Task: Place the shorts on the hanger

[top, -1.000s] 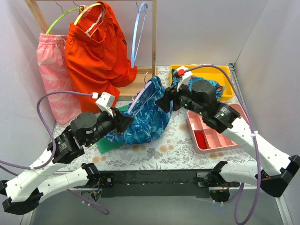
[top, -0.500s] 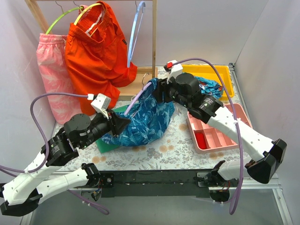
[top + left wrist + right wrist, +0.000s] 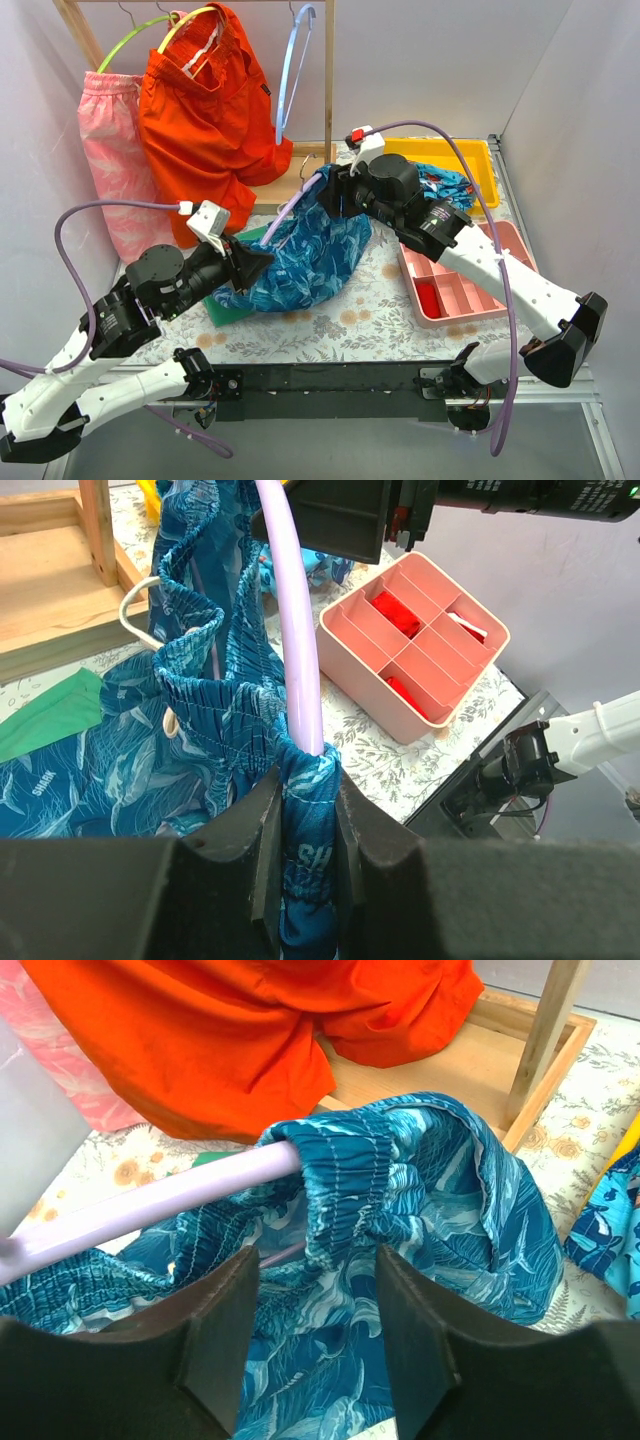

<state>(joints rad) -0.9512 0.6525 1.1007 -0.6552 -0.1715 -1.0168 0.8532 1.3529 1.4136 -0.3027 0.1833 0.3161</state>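
Mid-threading: the left claw point(image 3: 307, 792) clamps the shorts' point(image 3: 110, 770) waistband against the lavender hanger point(image 3: 298, 660). The right claw point(image 3: 315, 1260), released at the shorts' 1 o'clock end, should next grip and pull fabric over.

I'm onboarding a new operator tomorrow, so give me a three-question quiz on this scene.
1. True or false: the left fingers are clamped on the shorts where the hanger enters the waistband.
2. Which hanger on the rack is bare? A: the light-blue hanger. B: the yellow one. C: the green one.
3. Fill in: the pink tray holds ___ pieces.
Key: 1 true; 2 A; 3 red.
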